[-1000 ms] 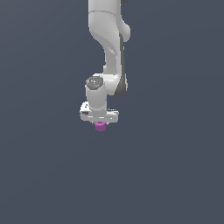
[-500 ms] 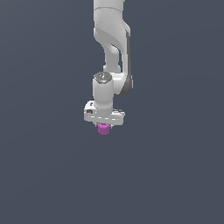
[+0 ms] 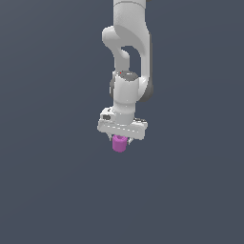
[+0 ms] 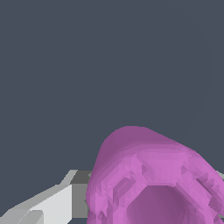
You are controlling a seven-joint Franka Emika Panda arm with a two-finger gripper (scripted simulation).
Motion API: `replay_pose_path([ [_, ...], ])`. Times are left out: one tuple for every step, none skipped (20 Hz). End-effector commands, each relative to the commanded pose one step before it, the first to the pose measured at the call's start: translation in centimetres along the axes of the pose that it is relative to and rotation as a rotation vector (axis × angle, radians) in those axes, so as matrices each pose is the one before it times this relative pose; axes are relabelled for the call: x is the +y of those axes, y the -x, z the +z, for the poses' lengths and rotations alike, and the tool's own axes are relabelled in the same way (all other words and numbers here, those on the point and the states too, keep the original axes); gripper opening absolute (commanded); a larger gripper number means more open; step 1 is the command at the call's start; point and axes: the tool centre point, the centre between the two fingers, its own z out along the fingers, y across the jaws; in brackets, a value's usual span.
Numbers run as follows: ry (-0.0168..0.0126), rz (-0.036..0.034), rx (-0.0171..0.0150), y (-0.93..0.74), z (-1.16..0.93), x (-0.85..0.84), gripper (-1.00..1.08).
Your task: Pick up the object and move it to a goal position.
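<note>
The object is a small magenta-purple stubby cylinder (image 3: 119, 143). It hangs just below the white bar of my gripper (image 3: 120, 141), held above the grey ground in the exterior view. The gripper is shut on it; its fingers are mostly hidden behind the bar and the cylinder. In the wrist view the cylinder (image 4: 153, 175) fills the near part of the picture, its hollow rimmed end facing the camera, and one grey-white finger (image 4: 52, 203) shows beside it. No goal marker shows in either view.
The white arm (image 3: 128, 57) comes down from above the gripper in the exterior view. Around it there is only flat dark grey ground (image 3: 47, 190).
The arm has moved a little toward the exterior view's right and slightly lower, carrying the cylinder with it. The grip is unchanged.
</note>
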Motion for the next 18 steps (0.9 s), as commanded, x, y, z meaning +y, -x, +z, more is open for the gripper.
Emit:
replay_pose_path([
  [0.00724,0.01620,0.04890,-1.188,-0.885,-1.032,-1.00],
  [0.00320,0.00580,0.01771,-0.437,-0.312,-0.368,-1.00],
  [0.00312,0.00561,0.01715,-0.423,-0.303,-0.356,-1.00],
  [0.00306,0.00543,0.01665,-0.412,-0.294,-0.345,-1.00],
  [0.00300,0.00528,0.01622,-0.401,-0.287,-0.336,-1.00],
  [0.00294,0.00514,0.01583,-0.392,-0.280,-0.327,-1.00],
  [0.00290,0.00502,0.01549,-0.384,-0.274,-0.320,-1.00],
  [0.00286,0.00492,0.01521,-0.377,-0.270,-0.314,-1.00],
  [0.00283,0.00483,0.01497,-0.372,-0.266,-0.308,-1.00],
  [0.00280,0.00475,0.01476,-0.367,-0.263,-0.304,-1.00],
  [0.00278,0.00468,0.01458,-0.363,-0.259,-0.300,-1.00],
  [0.00276,0.00464,0.01447,-0.360,-0.258,-0.297,-1.00],
  [0.00275,0.00459,0.01435,-0.358,-0.256,-0.295,-1.00],
  [0.00274,0.00456,0.01428,-0.356,-0.255,-0.294,-1.00],
  [0.00274,0.00454,0.01425,-0.356,-0.255,-0.293,-1.00],
  [0.00274,0.00453,0.01426,-0.356,-0.255,-0.292,-1.00],
  [0.00275,0.00453,0.01427,-0.357,-0.256,-0.293,-1.00],
  [0.00276,0.00453,0.01432,-0.358,-0.256,-0.294,-1.00],
])
